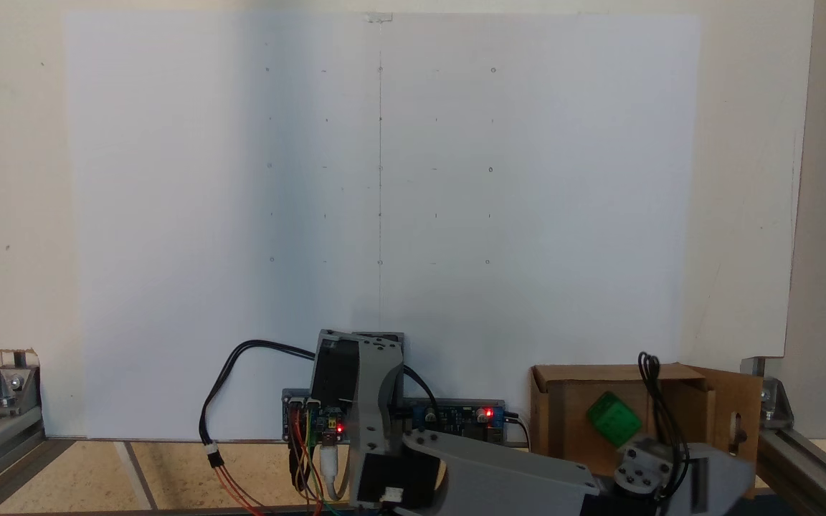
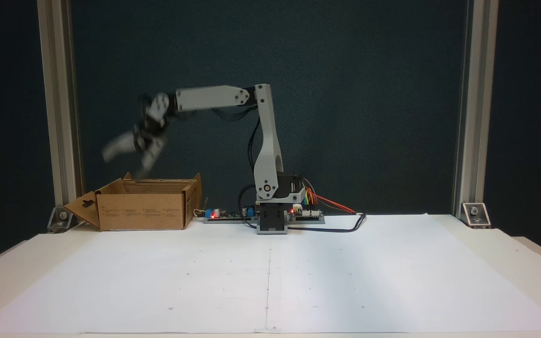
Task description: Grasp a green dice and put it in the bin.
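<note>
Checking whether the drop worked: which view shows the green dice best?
The fixed view from above: the green dice shows there as a bright cube inside the bin, tilted, beside the arm's wrist. In the side-on fixed view the bin's cardboard wall hides its inside, so the dice cannot be made out.

The arm (image 2: 266, 141) stands tall on its base. Its top part reaches out flat to the left in a fixed view. The wrist (image 2: 157, 110) bends down. The pincer (image 2: 127, 159) hangs low and looks blurry, with its two jaws partly open.
</note>
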Controlling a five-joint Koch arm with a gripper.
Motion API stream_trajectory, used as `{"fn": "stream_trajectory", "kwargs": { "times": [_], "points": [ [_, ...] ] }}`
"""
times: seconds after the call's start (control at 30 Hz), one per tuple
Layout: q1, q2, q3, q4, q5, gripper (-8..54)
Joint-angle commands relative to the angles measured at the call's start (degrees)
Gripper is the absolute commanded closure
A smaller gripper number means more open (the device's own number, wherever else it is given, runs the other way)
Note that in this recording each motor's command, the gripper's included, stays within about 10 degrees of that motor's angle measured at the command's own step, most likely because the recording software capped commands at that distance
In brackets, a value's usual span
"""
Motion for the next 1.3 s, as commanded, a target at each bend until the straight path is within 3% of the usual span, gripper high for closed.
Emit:
{"fn": "stream_trajectory", "kwargs": {
  "times": [0.0,0.13,0.8,1.27],
  "points": [
    [-7.91,5.71,-7.38,1.23,9.3,3.2],
    [-21.53,11.95,-10.02,1.23,18.37,3.2],
    [-97.73,25.14,-2.99,1.49,18.54,2.1],
    [-101.16,38.94,32.26,-26.0,18.54,1.8]
  ]
}}
